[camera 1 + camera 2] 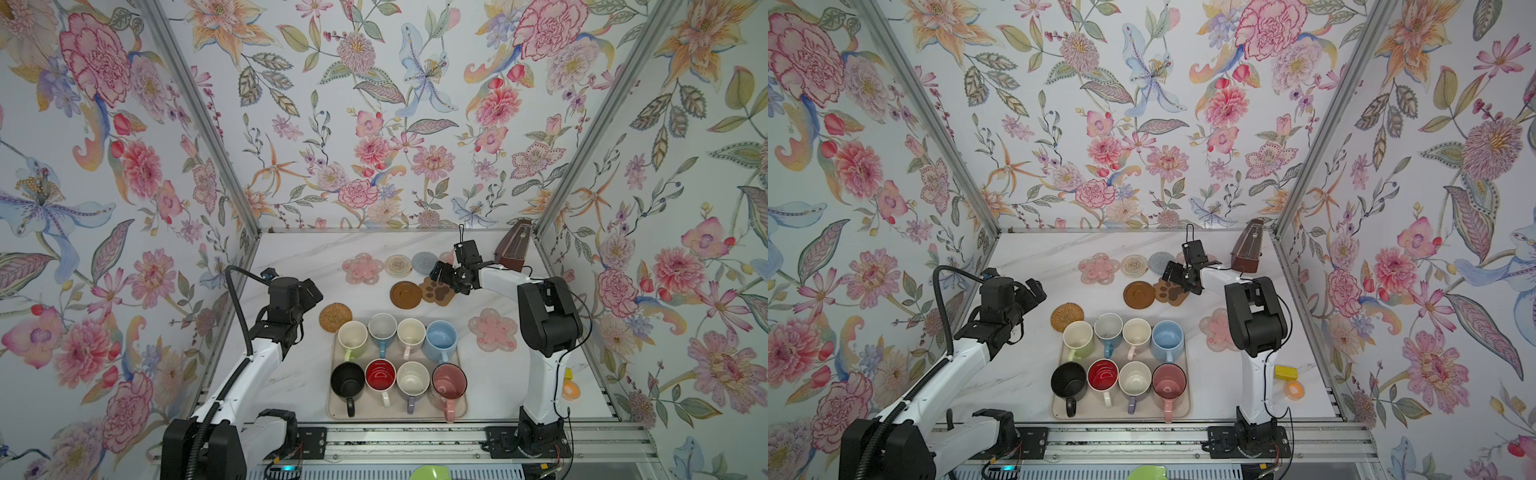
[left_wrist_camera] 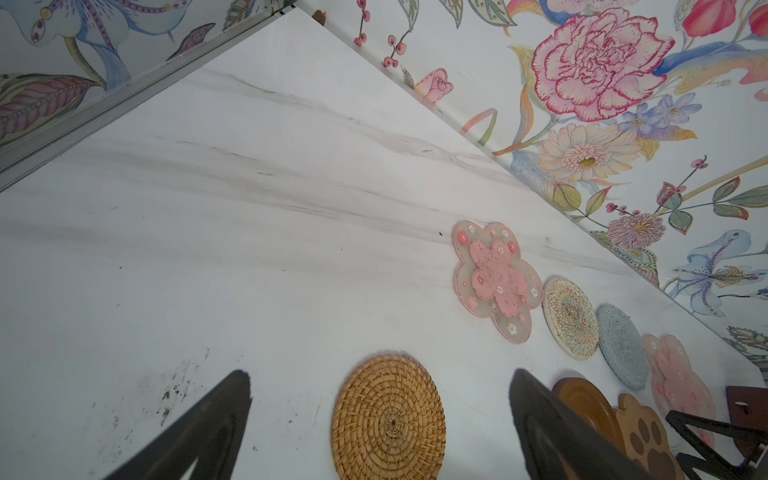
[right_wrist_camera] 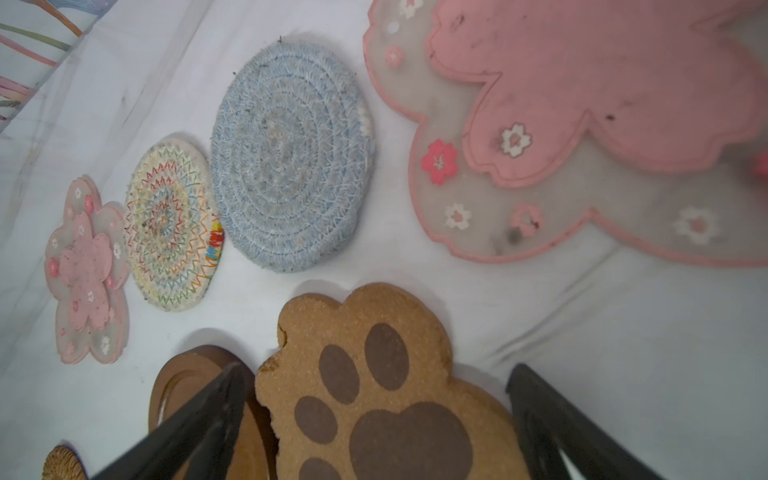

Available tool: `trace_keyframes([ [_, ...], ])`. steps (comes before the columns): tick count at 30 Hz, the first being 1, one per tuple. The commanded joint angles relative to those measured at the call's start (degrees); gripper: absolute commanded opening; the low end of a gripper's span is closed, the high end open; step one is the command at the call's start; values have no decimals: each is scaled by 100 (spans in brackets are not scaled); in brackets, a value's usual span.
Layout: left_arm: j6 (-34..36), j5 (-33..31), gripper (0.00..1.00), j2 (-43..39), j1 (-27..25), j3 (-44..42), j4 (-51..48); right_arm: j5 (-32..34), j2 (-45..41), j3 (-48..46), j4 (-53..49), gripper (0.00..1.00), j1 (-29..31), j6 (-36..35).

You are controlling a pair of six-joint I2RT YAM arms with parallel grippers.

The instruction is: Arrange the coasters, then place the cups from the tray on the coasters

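White marble-look table (image 1: 291, 257), floral-papered walls (image 1: 374, 104) on three sides.

Obs. 1: left gripper (image 2: 379, 372), jaws spread wide, holding nothing. The tan rattan coaster (image 2: 388, 419) lies flat on the table, framed in the gap between the two fingers in the left wrist view; no contact seen. Beyond the fingertips, in a row, each just beside the next: first pink flower coaster (image 2: 496, 282), beige woven round (image 2: 571, 318), grey-blue woven round (image 2: 621, 347).

Obs. 2: right gripper (image 3: 376, 366), jaws likewise wide apart, empty. The brown paw coaster (image 3: 374, 399) lies flat in the gap between its fingers; whether a fingertip touches it, cannot tell. The brown disc (image 3: 187, 382) is partly hidden behind one finger, its edge meeting the paw's. Ahead of the tips, next to the grey-blue woven round, lies a second pink flower coaster (image 3: 582, 104). A third pink flower coaster (image 1: 493, 329) lies behind these jaws, beside that arm's elbow.

Obs. 3: tray (image 1: 370, 409) sits behind both sets of jaws, toward the arm bases, between the two arms; the tan rattan coaster is just beside its corner. Eight cups stand upright on it, four and four. Row nearer the jaws: light green cup (image 1: 352, 336), blue cup (image 1: 382, 325), cream cup (image 1: 410, 331), light blue cup (image 1: 441, 337). Row farther back: black cup (image 1: 347, 379), red-lined cup (image 1: 380, 373), lavender-handled cup (image 1: 412, 378), pink cup (image 1: 449, 380).
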Motion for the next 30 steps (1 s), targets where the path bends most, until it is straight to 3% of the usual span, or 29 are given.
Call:
trace_keyframes([
  [1, -23, -114, 99, -40, 67, -62, -79, -4, 154, -2, -413, 99, 79, -117],
  [17, -84, -39, 99, 55, 85, -81, -110, 201, -436, -817, -174, 99, 287, 218],
  [30, -7, 64, 99, 245, 112, -13, -367, 850, -1273, -487, -427, 99, 73, 140],
])
